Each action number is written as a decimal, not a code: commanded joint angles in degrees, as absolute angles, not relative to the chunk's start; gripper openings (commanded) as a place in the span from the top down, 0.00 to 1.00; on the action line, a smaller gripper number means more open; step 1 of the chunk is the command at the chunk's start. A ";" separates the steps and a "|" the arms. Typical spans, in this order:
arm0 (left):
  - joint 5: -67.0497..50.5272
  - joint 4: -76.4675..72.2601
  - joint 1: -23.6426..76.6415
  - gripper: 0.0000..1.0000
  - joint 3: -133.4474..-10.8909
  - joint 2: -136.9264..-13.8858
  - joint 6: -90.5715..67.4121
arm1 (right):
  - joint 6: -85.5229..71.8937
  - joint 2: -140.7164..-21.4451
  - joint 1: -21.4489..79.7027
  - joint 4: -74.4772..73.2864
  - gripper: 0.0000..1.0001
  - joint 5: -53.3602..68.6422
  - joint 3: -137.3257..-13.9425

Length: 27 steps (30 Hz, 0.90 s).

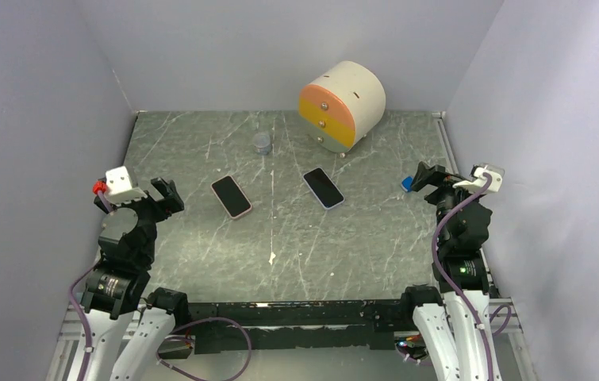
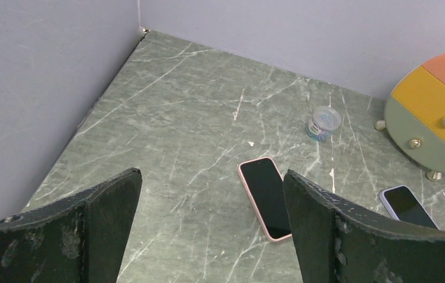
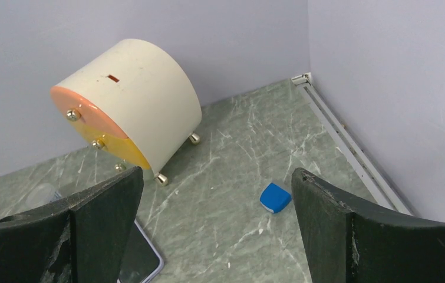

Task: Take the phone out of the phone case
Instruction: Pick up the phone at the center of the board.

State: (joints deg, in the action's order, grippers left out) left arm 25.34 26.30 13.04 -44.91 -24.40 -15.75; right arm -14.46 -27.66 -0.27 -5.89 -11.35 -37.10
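Two phones lie screen up on the green marble table (image 1: 201, 254). One sits in a pink case (image 1: 232, 196) (image 2: 266, 196), left of centre. The other sits in a pale lavender case (image 1: 323, 188) (image 2: 409, 206) (image 3: 139, 257), nearer the middle. My left gripper (image 1: 166, 194) (image 2: 211, 177) hovers open and empty at the table's left side, a little left of the pink-cased phone. Over at the right side, my right gripper (image 1: 425, 176) (image 3: 217, 174) is open and empty too, well right of the lavender-cased phone.
A round cream drawer unit (image 1: 342, 105) (image 2: 435, 112) (image 3: 128, 103) with orange, yellow and green fronts stands at the back. A small clear jar (image 1: 262, 143) (image 2: 323, 122) sits left of it. A small blue piece (image 1: 408, 184) (image 3: 275, 197) lies by my right gripper. Grey walls enclose three sides.
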 commanded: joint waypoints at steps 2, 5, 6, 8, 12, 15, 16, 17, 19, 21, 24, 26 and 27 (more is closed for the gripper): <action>24.79 24.13 12.34 0.05 -45.28 -24.44 -15.48 | -14.10 -28.30 -0.26 -3.06 0.01 -8.86 -38.13; 23.68 24.96 11.90 0.05 -46.03 -25.21 -16.63 | -13.99 -28.90 -0.26 -1.73 0.01 -4.91 -37.87; 23.01 25.41 11.79 0.05 -46.38 -25.44 -16.97 | -14.20 -28.99 -0.26 -0.67 0.01 -3.80 -37.44; 21.67 26.31 11.69 0.05 -46.80 -25.73 -17.20 | -14.09 -29.68 -0.26 1.99 0.01 -0.79 -36.48; 19.82 28.73 11.69 0.05 -47.90 -26.72 -17.27 | -14.39 -34.88 -0.26 3.39 0.01 4.90 -37.50; 18.56 29.41 11.68 0.05 -48.31 -27.12 -16.96 | -14.23 -40.50 -0.22 3.69 0.01 8.74 -38.65; 18.25 29.44 11.67 0.05 -48.40 -27.22 -16.65 | -14.09 -42.59 1.06 3.44 0.01 9.61 -39.12; 18.05 29.45 11.69 0.05 -48.53 -27.37 -16.48 | -13.89 -44.90 1.64 3.00 0.01 10.40 -39.90; 17.81 29.96 11.68 0.05 -49.05 -27.74 -16.26 | -13.25 -49.09 3.13 2.02 0.01 11.28 -41.16; 17.47 30.18 11.69 0.05 -48.84 -27.64 -16.20 | -12.36 -52.78 5.36 0.95 0.01 10.39 -42.47; 17.52 28.90 11.52 0.05 -47.00 -26.93 -15.02 | -10.02 -59.08 8.28 -4.18 0.01 11.24 -46.61; 17.71 29.20 11.51 0.05 -47.04 -26.96 -14.87 | -8.54 -62.84 10.31 -7.36 0.01 10.87 -49.01; 17.31 28.92 11.51 0.05 -46.90 -26.96 -14.79 | -7.80 -64.51 11.60 -8.25 0.01 10.36 -49.68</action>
